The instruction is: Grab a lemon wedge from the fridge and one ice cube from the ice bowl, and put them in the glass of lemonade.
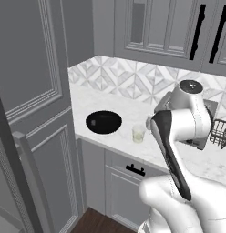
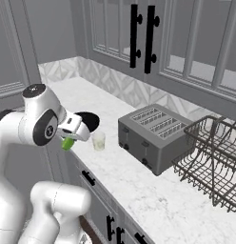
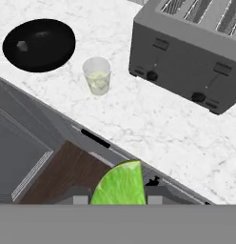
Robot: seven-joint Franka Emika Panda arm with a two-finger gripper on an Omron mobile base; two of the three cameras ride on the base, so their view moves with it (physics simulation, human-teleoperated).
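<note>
Clamped between the two fingers of the hand (image 3: pixel 117 199), partly closed around it, is the lemon wedge (image 3: pixel 119 185), its green flesh bulging up between the tips in the hand view and showing as a small green lump under the hand in the right base view, out over the front edge of the counter (image 3: pixel 153 128). Carried this way, cut edge up and free of the cabinet fronts, it looks ready to be brought across and let fall from above. Of the things on the marble, the toaster (image 2: pixel 155 136) is the bulkiest, set back towards the tiled wall with its knobs facing the edge, and beside it, further right, stands the wire dish rack (image 2: pixel 210 159). Next in size is the ice bowl (image 3: pixel 39 44), wide and shallow, with a pale cube (image 3: pixel 22 45) inside, so a cube can be picked out from above. Just beside the bowl, nearer the front edge, stands the glass of lemonade (image 3: pixel 97 75), upright and open-topped, well ahead of the hand, which I judge still has to travel forward over it.
</note>
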